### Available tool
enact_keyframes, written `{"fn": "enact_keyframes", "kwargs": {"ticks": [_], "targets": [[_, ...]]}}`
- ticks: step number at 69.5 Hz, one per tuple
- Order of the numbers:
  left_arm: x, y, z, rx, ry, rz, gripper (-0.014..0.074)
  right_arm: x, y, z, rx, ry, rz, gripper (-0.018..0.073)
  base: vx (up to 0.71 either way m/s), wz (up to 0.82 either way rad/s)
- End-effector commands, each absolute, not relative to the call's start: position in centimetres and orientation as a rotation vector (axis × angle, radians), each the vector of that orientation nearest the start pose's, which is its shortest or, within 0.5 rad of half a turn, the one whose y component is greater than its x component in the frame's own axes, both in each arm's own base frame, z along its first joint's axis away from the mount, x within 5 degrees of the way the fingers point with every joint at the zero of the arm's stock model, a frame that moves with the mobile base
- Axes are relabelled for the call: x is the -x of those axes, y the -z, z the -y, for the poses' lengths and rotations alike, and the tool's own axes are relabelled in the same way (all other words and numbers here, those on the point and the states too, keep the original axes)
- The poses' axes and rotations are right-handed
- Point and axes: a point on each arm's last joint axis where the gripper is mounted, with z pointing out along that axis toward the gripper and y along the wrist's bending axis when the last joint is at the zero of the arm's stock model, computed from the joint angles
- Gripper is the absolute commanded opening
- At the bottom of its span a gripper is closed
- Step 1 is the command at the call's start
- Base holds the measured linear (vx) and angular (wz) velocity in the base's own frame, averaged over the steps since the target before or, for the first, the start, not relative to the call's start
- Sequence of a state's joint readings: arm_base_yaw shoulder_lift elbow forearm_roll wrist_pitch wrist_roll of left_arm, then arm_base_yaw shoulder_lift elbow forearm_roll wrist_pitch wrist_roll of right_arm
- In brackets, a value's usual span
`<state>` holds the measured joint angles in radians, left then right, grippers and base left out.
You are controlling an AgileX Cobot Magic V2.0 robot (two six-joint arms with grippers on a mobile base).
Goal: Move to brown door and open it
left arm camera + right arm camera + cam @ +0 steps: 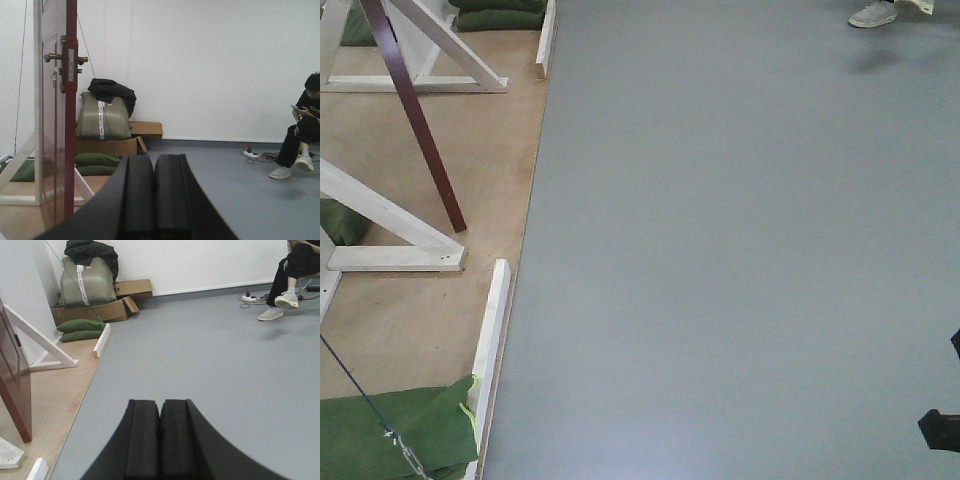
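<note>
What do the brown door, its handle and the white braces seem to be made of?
The brown door looks like wood with a glossy reddish-brown finish; its face reflects the room. Its handle seems brass-toned metal, given the dull shine. The white braces appear to be painted timber with square-cut edges, though this is uncertain.

Grey floor [740, 250], white wall [210, 65], plywood strip at L [410, 160], cardboard boxes [107, 310] & green sandbags [80, 326] by wall
</note>
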<state>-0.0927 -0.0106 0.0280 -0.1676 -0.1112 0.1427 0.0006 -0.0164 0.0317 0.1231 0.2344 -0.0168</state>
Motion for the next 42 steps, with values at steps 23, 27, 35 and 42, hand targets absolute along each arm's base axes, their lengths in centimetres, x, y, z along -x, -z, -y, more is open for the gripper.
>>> {"fn": "enact_keyframes", "kwargs": {"ticks": [23, 27, 35, 42], "targets": [[-5.30, -21.37, 0.25, -0.023, 0.086, -1.317, 0.0011, -5.57, -18.93, -0.18, -0.060, -0.086, -1.645, 0.0000, 0.00, 0.00], [-5.30, -21.37, 0.25, -0.023, 0.086, -1.317, 0.0011, -5.57, -18.93, -0.18, -0.060, -0.086, -1.645, 0.0000, 0.00, 0.00], [-5.30, -21.37, 0.25, -0.023, 0.086, -1.317, 0.0011, -5.57, -18.93, -0.18, -0.060, -0.086, -1.645, 0.0000, 0.00, 0.00], [-5.30, -21.37, 0.25, -0.023, 0.086, -1.317, 0.0011, -5.57, -18.93, -0.18, -0.060, -0.086, -1.645, 0.0000, 0.00, 0.00]]}}
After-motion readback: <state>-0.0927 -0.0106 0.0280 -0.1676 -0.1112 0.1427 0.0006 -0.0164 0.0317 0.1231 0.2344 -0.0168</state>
